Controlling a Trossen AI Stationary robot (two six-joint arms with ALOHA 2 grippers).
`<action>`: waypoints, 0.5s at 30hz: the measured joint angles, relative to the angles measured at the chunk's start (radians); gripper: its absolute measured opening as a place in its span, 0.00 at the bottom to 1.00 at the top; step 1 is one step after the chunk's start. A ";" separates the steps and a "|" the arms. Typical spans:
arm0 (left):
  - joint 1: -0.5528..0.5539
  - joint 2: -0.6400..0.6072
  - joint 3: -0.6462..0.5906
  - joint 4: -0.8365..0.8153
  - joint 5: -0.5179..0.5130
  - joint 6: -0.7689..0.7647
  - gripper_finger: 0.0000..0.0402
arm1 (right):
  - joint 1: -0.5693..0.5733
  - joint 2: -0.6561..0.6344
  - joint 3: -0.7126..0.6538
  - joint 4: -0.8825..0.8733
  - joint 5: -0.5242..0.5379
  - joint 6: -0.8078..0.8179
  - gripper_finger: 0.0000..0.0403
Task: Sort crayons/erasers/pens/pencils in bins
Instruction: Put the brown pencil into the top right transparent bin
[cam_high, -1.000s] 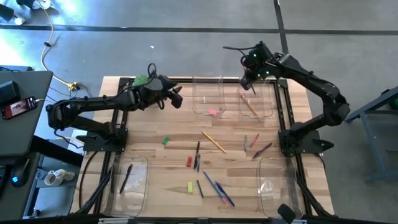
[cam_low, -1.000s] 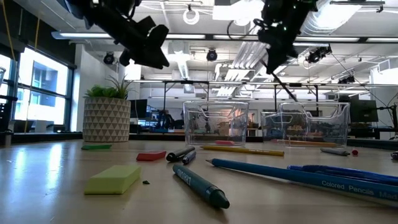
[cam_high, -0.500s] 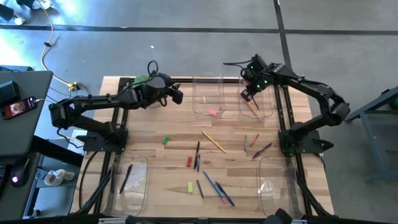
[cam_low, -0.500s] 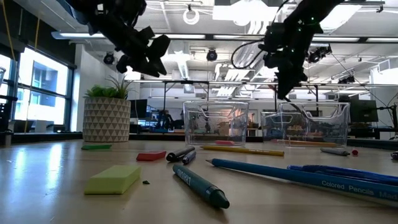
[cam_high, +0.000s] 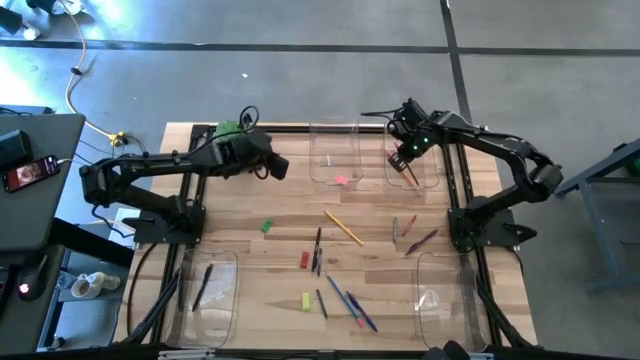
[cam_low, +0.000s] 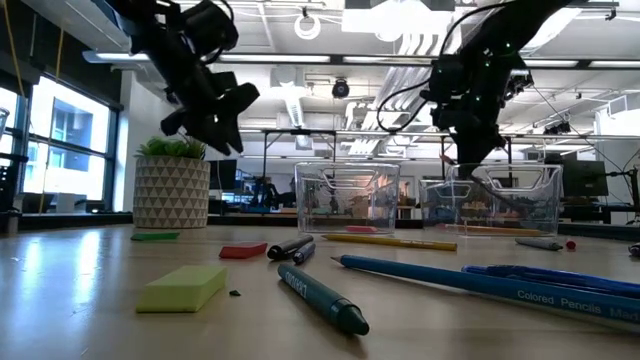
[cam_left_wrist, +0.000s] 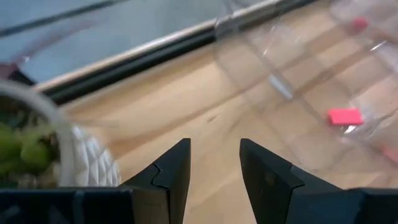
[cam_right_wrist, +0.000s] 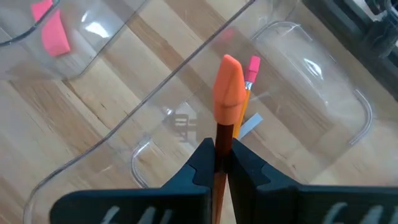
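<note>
Your right gripper (cam_right_wrist: 222, 163) has its fingers clamped on an orange pencil (cam_right_wrist: 228, 93) over a far-edge bin (cam_high: 415, 160), while your left gripper (cam_left_wrist: 214, 165) fingers stand apart, empty.

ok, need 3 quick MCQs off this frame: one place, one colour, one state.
1. Where is the right gripper?
A. over a far bin
B. over a near bin
C. off the table

2. What colour is the eraser in the far-left bin?
A. green
B. pink
C. yellow

3. The left gripper is:
A. holding an eraser
B. holding a pen
C. open, empty

Key:
A: the right gripper hangs over the far-right bin, shut on a pencil.
B: the eraser in the far-left bin is pink.
C: nothing sits between the left gripper fingers.
</note>
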 joint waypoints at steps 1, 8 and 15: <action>-0.007 0.000 0.000 -0.014 0.000 -0.014 0.31 | 0.000 0.000 -0.002 0.007 0.000 0.000 0.02; -0.079 0.023 0.000 -0.068 -0.025 -0.123 0.31 | 0.000 0.000 -0.045 0.015 0.008 0.025 0.02; -0.143 0.096 0.000 -0.066 -0.026 -0.176 0.31 | 0.000 0.000 -0.053 0.025 0.031 0.027 0.02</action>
